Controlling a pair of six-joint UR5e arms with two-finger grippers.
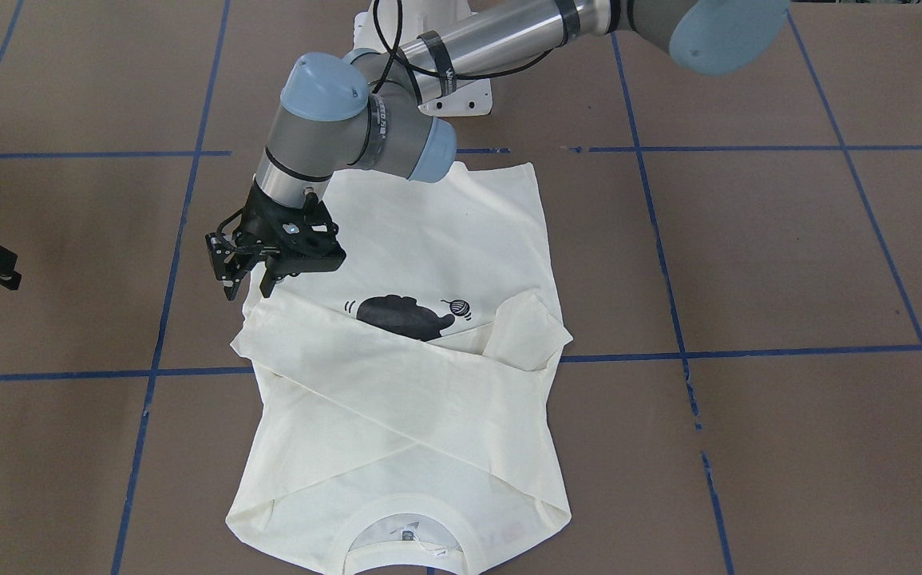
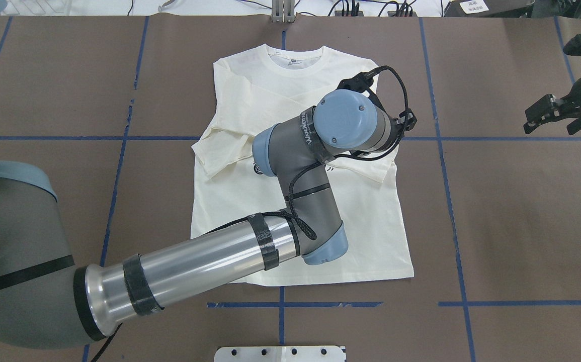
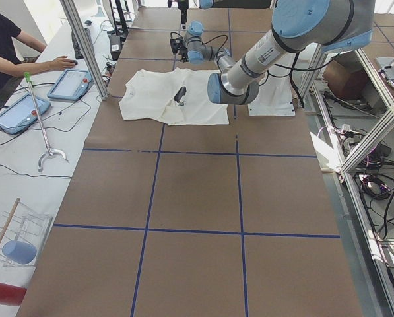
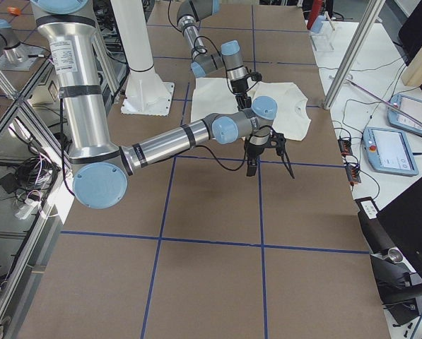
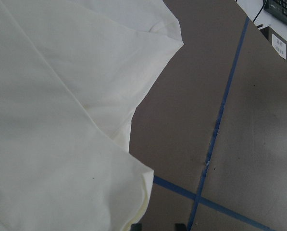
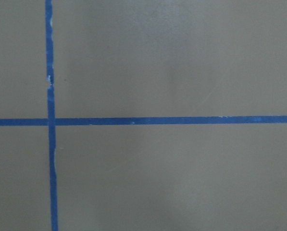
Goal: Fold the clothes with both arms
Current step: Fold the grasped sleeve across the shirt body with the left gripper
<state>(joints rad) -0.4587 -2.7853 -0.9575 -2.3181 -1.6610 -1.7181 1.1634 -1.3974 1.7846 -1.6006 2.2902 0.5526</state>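
The cream-white shirt [image 1: 429, 239] lies flat on the brown table, collar [image 1: 401, 527] away from the robot. Both sleeves are folded in and cross over the chest, partly covering the black cat print [image 1: 405, 315]. My left arm reaches across the shirt. Its gripper [image 1: 247, 279] hangs open well above the shirt's edge, at the folded shoulder, holding nothing. The left wrist view shows folded fabric [image 5: 61, 120] beside bare table. My right gripper [image 2: 557, 118] hovers open and empty over bare table well off to the side. Its wrist camera sees only blue tape lines [image 6: 51, 120].
Blue tape lines [image 1: 748, 351] mark a grid on the table. The white pedestal base [image 1: 461, 96] stands behind the shirt's hem. Beyond the table's far edge a person sits at a side bench with tablets [image 3: 68, 84].
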